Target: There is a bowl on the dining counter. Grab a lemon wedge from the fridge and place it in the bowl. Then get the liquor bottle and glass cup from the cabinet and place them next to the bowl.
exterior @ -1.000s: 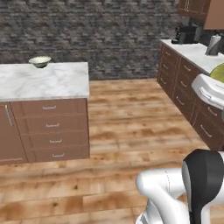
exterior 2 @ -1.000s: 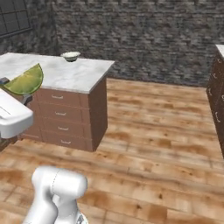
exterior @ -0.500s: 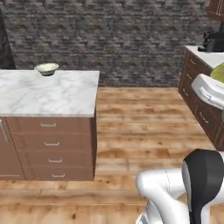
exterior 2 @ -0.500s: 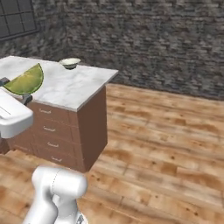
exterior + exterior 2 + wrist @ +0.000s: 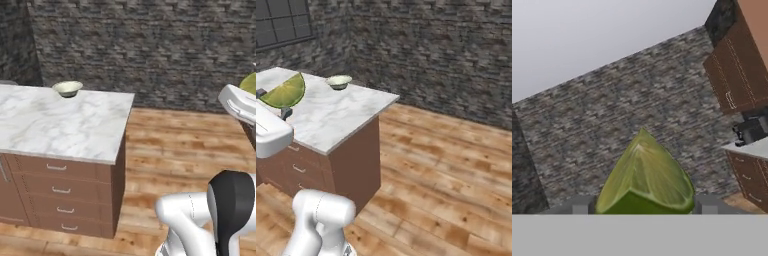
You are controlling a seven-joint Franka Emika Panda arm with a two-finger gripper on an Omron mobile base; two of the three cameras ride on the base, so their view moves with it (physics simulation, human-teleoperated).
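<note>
My gripper (image 5: pixel 644 206) is shut on the lemon wedge (image 5: pixel 646 177), a yellow-green piece held between the two dark fingertips. In the right base view the gripper (image 5: pixel 273 101) carries the lemon wedge (image 5: pixel 285 92) in the air in front of the dining counter (image 5: pixel 346 112). The wedge (image 5: pixel 250 82) also peeks in at the right edge of the left base view. The pale bowl (image 5: pixel 67 88) stands on the far edge of the marble dining counter (image 5: pixel 60 127), well beyond the gripper. The same bowl (image 5: pixel 338 81) sits near the counter's far corner.
Brown drawers with silver handles (image 5: pixel 60 190) fill the counter's front. A wooden floor (image 5: pixel 446 165) lies open to the right, bounded by a dark stone wall (image 5: pixel 150 50). A window (image 5: pixel 283 25) is at the far left. Brown cabinets (image 5: pixel 732 80) show at the right of the hand view.
The base has driven and turned, so the counter and bowl now sit nearer and larger in both base views. The gripper has kept its hold on the wedge.
</note>
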